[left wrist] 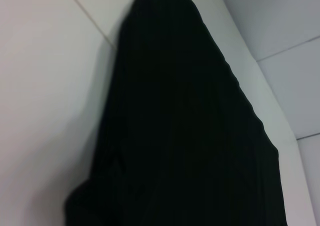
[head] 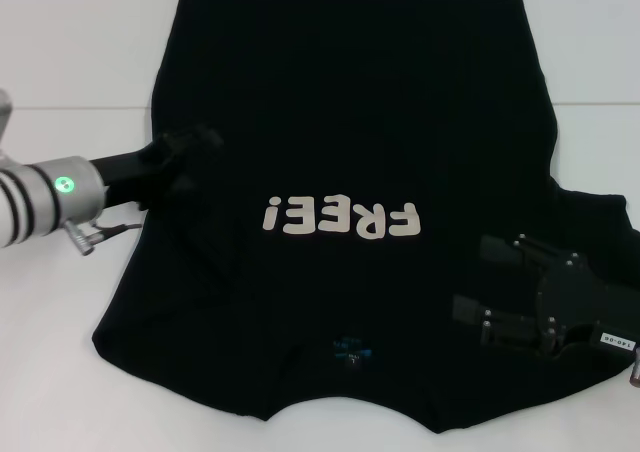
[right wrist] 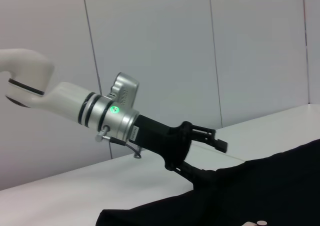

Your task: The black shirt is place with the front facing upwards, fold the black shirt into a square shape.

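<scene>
The large black short-sleeved cloth shirt (head: 350,132) is lying front-up on the white bench (head: 60,392), filling most of the head view from the top edge down to the bottom edge. Off-white "FREE!" lettering (head: 340,218) is showing upside down at frame centre, with a small blue neck label (head: 352,349) below it near the collar at bottom centre. The hem is running along the top of the frame. The sleeve at centre right is spreading outward; the shirt's left edge is drawn in.

The left end effector (head: 195,152) is sitting at the shirt's left edge, centre-left of the head view. The right end effector (head: 480,277) is resting over the fabric at lower right, its two fingers spread apart and released.

The right wrist view is showing what the head view cannot: the left end effector (right wrist: 212,153) from the side, with one finger above and one reaching down to the shirt's (right wrist: 250,191) edge; it is not grasping the cloth. The left wrist view is showing only dark fabric (left wrist: 190,136) against the bench (left wrist: 45,111).
</scene>
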Controlling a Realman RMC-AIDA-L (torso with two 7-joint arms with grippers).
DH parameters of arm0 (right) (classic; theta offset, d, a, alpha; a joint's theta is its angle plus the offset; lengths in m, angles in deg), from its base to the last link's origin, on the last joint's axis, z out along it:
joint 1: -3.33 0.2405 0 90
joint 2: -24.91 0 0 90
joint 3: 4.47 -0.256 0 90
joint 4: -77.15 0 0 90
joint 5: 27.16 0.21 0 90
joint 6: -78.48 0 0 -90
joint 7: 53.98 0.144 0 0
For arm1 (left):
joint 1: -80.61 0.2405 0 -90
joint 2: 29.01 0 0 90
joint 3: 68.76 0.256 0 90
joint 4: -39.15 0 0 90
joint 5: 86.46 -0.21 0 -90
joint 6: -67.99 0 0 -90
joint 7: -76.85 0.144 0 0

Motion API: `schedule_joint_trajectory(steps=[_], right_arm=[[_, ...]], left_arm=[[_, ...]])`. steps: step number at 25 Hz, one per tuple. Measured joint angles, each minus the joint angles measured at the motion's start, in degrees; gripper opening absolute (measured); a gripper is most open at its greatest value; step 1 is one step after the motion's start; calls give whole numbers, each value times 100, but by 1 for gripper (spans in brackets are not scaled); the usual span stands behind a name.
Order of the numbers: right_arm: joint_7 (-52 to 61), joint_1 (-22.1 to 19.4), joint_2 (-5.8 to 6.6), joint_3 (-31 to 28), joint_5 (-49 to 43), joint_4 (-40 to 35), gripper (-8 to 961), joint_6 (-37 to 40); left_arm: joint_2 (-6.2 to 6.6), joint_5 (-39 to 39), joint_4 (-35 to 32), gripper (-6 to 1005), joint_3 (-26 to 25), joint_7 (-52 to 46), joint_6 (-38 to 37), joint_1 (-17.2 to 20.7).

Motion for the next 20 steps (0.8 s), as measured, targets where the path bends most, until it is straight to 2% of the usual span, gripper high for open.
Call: schedule_joint_trajectory(steps=[6, 11, 13, 18, 20], right_arm=[[-23, -4, 0, 0, 0, 0, 798, -2], [-37, -6, -1, 0, 13, 0, 796, -16], [-40, -6, 0, -1, 22, 0, 796, -26], [-40, -5, 6, 0, 25, 0, 795, -34], [-42, -5, 7, 0, 26, 0, 794, -37]], left_arm=[[-204, 73, 1, 876, -6, 234, 108, -219], [-249, 263, -162, 876, -23, 534, -583, -165], [-215, 386, -281, 875, -27, 550, -889, -15], [53, 455, -417, 875, -33, 251, -1302, 564], [119, 460, -423, 875, -42, 186, -1305, 741]])
